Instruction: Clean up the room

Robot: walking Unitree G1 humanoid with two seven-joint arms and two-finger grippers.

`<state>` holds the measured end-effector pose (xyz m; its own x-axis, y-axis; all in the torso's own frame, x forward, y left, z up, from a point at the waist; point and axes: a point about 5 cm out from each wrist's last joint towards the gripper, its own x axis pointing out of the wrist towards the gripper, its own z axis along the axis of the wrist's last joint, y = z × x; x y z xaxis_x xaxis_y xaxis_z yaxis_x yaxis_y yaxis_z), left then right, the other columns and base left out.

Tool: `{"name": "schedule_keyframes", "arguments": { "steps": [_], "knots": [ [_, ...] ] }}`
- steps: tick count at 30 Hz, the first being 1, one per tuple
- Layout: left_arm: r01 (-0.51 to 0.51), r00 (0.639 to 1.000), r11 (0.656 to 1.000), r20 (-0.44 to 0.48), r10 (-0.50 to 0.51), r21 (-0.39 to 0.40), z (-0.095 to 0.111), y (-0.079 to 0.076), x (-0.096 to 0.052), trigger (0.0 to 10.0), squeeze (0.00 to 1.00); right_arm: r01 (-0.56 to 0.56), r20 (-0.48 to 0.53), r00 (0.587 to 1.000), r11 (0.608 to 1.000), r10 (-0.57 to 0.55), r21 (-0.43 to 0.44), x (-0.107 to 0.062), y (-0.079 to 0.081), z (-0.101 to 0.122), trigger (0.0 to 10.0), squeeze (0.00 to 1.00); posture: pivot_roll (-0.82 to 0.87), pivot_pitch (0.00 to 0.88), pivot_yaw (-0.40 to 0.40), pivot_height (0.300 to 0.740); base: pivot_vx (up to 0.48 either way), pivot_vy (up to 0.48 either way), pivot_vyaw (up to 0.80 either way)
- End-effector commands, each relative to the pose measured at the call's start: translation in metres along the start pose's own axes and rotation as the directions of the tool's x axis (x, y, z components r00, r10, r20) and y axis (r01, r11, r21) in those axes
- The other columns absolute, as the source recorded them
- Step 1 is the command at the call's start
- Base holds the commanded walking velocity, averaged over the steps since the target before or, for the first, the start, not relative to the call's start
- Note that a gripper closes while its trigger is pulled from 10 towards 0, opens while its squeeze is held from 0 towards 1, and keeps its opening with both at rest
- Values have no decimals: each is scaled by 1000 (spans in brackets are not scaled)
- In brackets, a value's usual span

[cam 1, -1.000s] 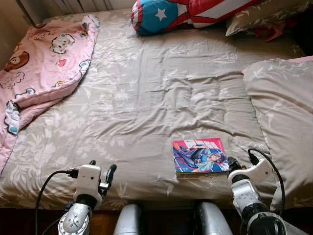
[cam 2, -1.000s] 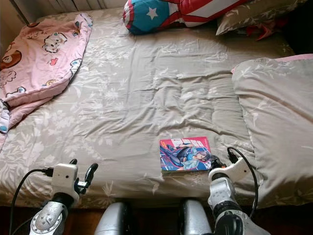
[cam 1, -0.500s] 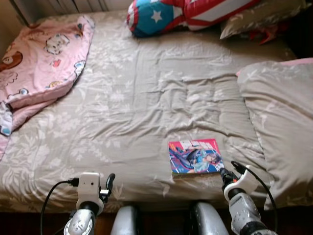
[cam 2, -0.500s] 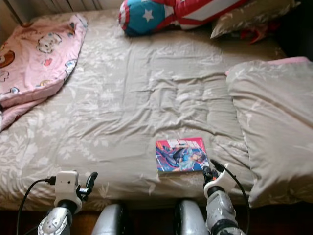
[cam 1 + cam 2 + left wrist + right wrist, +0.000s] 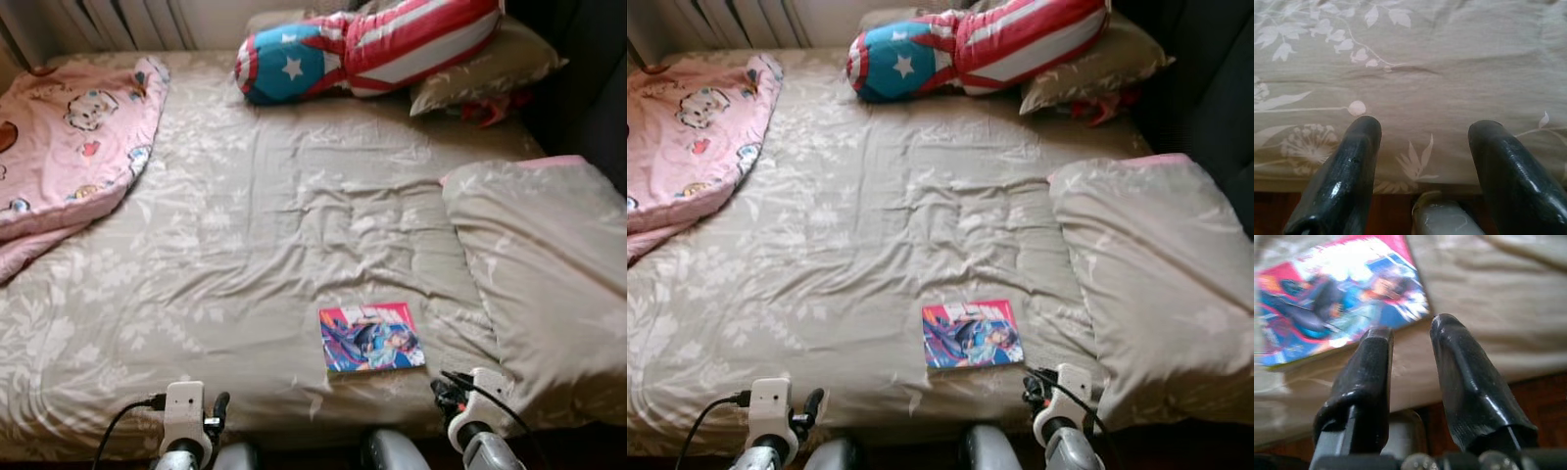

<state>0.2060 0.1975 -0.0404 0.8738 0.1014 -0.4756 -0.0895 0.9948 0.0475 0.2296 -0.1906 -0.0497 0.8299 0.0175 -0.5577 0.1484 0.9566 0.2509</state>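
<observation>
Cleanup barely begun: book (image 5: 371,336) lies on bed (image 5: 274,225); right hand (image 5: 1410,340) near it, part-spread, empty; left hand (image 5: 1422,132) spread, empty.

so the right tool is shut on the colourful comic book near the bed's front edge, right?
Not quite. The right tool is not shut on the colourful comic book: in the right wrist view its two black fingers stand apart with nothing between them, short of the book's cover. The book does lie near the front edge of the grey leaf-patterned bed, as the left eye view shows.
</observation>
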Motion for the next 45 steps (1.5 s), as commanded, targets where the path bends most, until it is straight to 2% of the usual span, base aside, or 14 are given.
{"name": "schedule_keyframes", "arguments": {
  "steps": [1,2,6,10,16,17,19,25,29,31,41,45],
  "knots": [
    [-18,999,1000,-41,18,7,-11,4,-3,10000,0,5,-43,999,1000,-6,-5,-3,0,-10,10000,0,-69,74,-15,738,0,0,0],
    [-28,996,1000,-80,28,-4,-16,6,-2,10000,0,-3,-68,998,1000,1,-22,-3,3,-14,10000,0,-77,46,-8,740,0,0,0],
    [-53,989,998,-139,49,-26,-23,9,-1,10000,0,6,-103,995,1000,-9,-28,-4,5,-20,10000,0,-81,39,-6,740,0,0,0],
    [-78,961,997,-267,70,-20,-44,14,-7,10000,0,32,-228,972,995,-54,-99,-13,0,-43,10000,0,-96,26,-9,740,0,0,0],
    [-64,941,998,-335,52,-25,-51,9,-8,10000,0,47,-268,960,992,-78,-121,-21,-11,-52,10000,0,-98,55,-22,740,0,0,0],
    [-64,941,998,-335,52,-25,-51,9,-8,10000,0,47,-268,960,992,-78,-121,-21,-11,-52,10000,0,-98,55,-22,740,0,0,0],
    [-61,933,998,-356,46,-30,-52,9,-7,10000,0,65,-284,953,988,-102,-139,-26,-26,-53,10000,0,-102,65,-21,740,0,0,0],
    [-67,931,997,-362,51,-31,-51,11,-6,10000,0,42,-289,953,982,-95,-186,-29,-36,-50,10000,0,-91,71,-26,740,0,0,0],
    [-76,926,997,-374,59,-29,-53,12,-7,10000,0,31,-290,952,977,-93,-211,-29,-37,-50,10000,0,-90,74,-26,740,0,0,200],
    [-77,922,997,-381,61,-28,-55,12,-9,10000,0,21,-293,952,975,-87,-221,-25,-26,-51,10000,0,-90,74,-26,740,0,0,800],
    [-75,916,997,-398,61,-19,-61,10,-13,10000,0,68,-317,939,976,-132,-205,-29,-42,-48,10000,0,-97,108,-33,740,0,0,720],
    [-66,917,998,-396,56,-12,-60,9,-12,10000,0,67,-314,941,978,-128,-196,-28,-40,-48,10000,0,-99,117,-36,740,0,0,0]
  ]
}}
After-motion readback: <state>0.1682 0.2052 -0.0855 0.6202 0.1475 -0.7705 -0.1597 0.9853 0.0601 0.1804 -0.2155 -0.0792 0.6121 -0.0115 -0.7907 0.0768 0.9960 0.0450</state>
